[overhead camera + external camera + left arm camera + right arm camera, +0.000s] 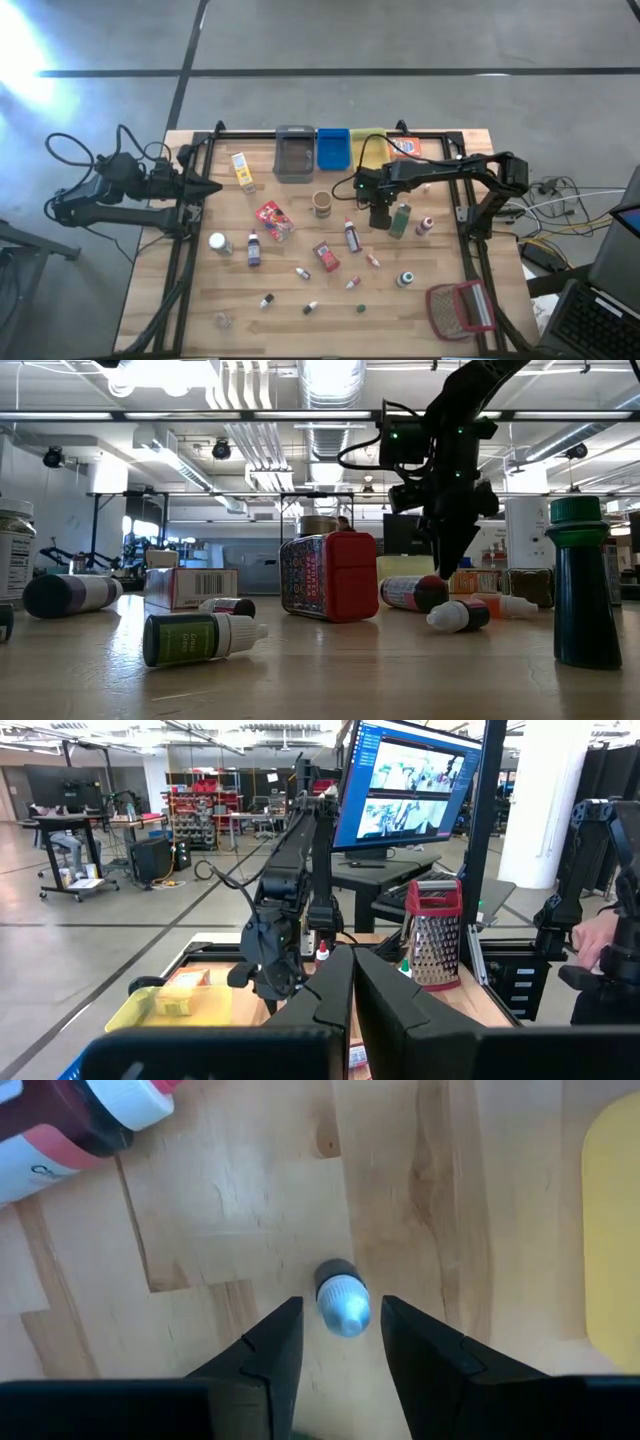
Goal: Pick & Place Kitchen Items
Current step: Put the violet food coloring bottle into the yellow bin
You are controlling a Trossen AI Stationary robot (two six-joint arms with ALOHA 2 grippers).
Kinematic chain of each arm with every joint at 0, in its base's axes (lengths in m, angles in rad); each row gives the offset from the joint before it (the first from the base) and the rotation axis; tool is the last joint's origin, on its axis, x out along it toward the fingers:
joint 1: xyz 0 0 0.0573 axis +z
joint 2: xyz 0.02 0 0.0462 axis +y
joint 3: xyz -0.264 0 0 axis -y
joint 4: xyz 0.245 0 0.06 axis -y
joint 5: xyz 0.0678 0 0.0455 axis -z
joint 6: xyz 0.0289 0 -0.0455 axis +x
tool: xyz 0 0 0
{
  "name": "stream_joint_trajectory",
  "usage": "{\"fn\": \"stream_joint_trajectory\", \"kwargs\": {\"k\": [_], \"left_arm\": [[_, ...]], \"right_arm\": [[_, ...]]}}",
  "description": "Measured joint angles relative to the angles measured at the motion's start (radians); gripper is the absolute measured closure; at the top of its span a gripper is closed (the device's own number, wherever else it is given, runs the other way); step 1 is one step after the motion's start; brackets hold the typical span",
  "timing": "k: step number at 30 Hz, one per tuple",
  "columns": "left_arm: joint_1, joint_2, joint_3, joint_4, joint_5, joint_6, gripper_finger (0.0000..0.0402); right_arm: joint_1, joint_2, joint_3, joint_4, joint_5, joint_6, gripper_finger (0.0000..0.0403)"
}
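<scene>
The right end effector (381, 222) is hanging over the middle-right of the worktop (300, 320), pointing straight down, and in its wrist view a small bottle with a pale rounded cap (343, 1297) is showing just ahead of the gap between its two dark fingers (262, 1355), which are standing partly apart and gripping nothing. Seen almost end-on from above, the bottle appears to be standing upright, so its long axis is running roughly along the approach line, not across the fingers; whether the cap is already level with the fingertips I cannot tell. The bottle is sitting on bare wood, with a larger dark-red bottle with a white cap (70, 1125) well off to one side and the green bottle (400, 220) just beside the end effector in the high view. The left end effector (352, 982) is waiting at the worktop's left edge with its fingers pressed together and empty, far from this bottle, so the right arm is plainly the nearer one. The coming move is likely a short straight descent, centring the cap in the gap.
</scene>
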Motion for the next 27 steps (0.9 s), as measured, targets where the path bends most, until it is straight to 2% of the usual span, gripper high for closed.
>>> {"fn": "stream_joint_trajectory", "kwargs": {"k": [18, 27], "left_arm": [[0.000, 0.000, 0.000, 0.000, 0.000, 0.000, 0.0383], [0.000, 0.000, 0.000, 0.000, 0.000, 0.000, 0.0383]], "right_arm": [[-0.010, -0.001, -0.011, 0.027, -0.002, 0.000, 0.0337], [-0.010, -0.001, -0.011, 0.025, -0.001, 0.000, 0.0323]]}}
